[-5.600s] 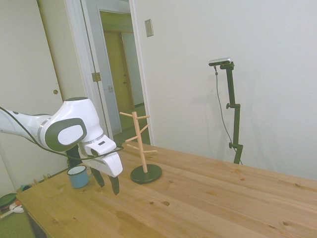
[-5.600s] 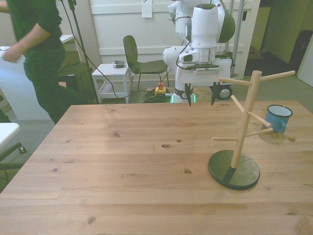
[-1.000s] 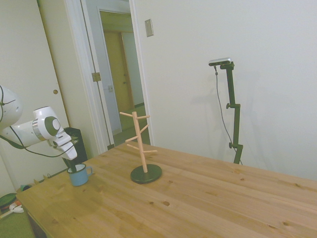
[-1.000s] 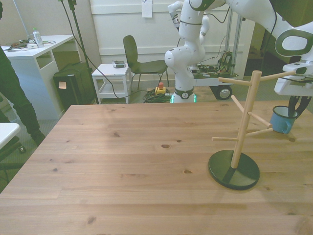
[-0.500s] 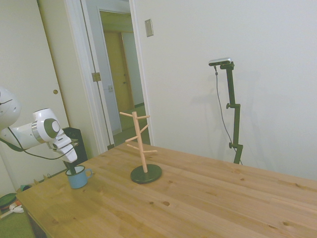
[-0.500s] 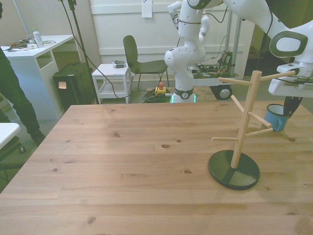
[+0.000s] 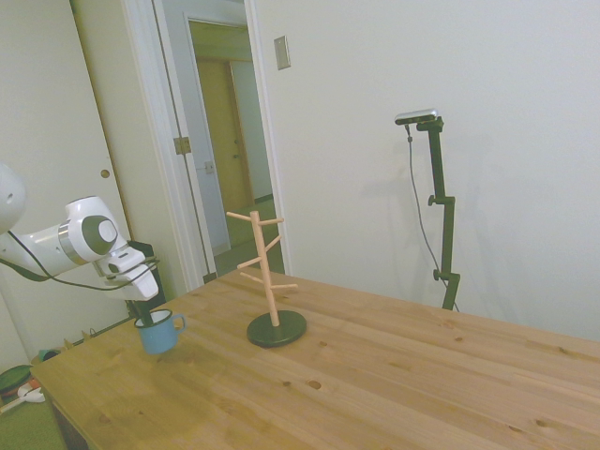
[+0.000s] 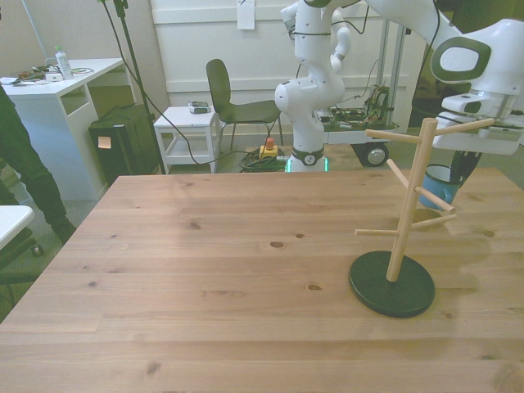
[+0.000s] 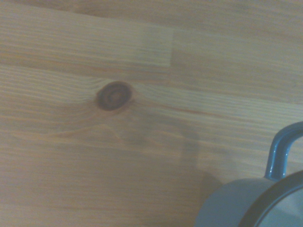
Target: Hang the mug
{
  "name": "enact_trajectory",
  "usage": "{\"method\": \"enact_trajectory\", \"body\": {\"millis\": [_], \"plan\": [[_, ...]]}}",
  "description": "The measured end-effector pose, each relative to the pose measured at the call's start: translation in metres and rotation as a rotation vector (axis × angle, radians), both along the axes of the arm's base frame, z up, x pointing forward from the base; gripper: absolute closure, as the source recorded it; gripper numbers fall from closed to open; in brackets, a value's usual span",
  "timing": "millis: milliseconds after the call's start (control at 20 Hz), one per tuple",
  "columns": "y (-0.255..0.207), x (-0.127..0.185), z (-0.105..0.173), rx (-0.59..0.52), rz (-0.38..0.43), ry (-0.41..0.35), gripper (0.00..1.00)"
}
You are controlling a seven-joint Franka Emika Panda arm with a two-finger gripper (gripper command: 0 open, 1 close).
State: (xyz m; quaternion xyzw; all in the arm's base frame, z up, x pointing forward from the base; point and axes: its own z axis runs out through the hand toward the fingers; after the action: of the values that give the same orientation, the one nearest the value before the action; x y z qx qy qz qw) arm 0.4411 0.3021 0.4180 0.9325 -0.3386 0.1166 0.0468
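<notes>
Side view shows the long wooden plank counter below the white two-finger end effector, and the tall wooden peg stand on a round dark base well apart from it, farther along the counter away from the arm. Hanging directly under the end effector is the small light-blue enamel-style mug with a loop handle; it seems pinched at the rim and lifted just clear of the counter, though the gap beneath it is too small to be sure of.

From the front view, the end effector holds the mug behind the stand, at about the height of the middle pegs, with no peg through the handle. The fingers look pressed onto the mug's wall, one dark finger showing beside it.

Up close, the wrist view gives only the mug's grey-blue rim and its handle over bare wood grain with a dark knot.

My judgement: the pick-up is done or nearly so. What is left is the carry to the stand, lining the handle loop up with a peg tip, threading it on, and letting go.

No brand, label or readable writing shows on the mug, the stand or the end effector.
</notes>
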Motion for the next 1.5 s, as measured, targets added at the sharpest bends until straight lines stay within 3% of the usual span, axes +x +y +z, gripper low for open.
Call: {"method": "enact_trajectory", "body": {"millis": [250, 500, 950, 1250, 1500], "plan": [[-0.032, 0.005, 0.036, -0.024, 0.052, -0.026, 1.0], [-0.033, 0.001, 0.057, -0.03, 0.083, -0.048, 1.0], [-0.035, -0.002, 0.14, -0.034, 0.113, -0.112, 1.0], [-0.048, 0.014, 0.187, -0.024, 0.124, -0.123, 1.0], [-0.041, 0.039, 0.201, -0.006, 0.118, -0.117, 1.0]]}}
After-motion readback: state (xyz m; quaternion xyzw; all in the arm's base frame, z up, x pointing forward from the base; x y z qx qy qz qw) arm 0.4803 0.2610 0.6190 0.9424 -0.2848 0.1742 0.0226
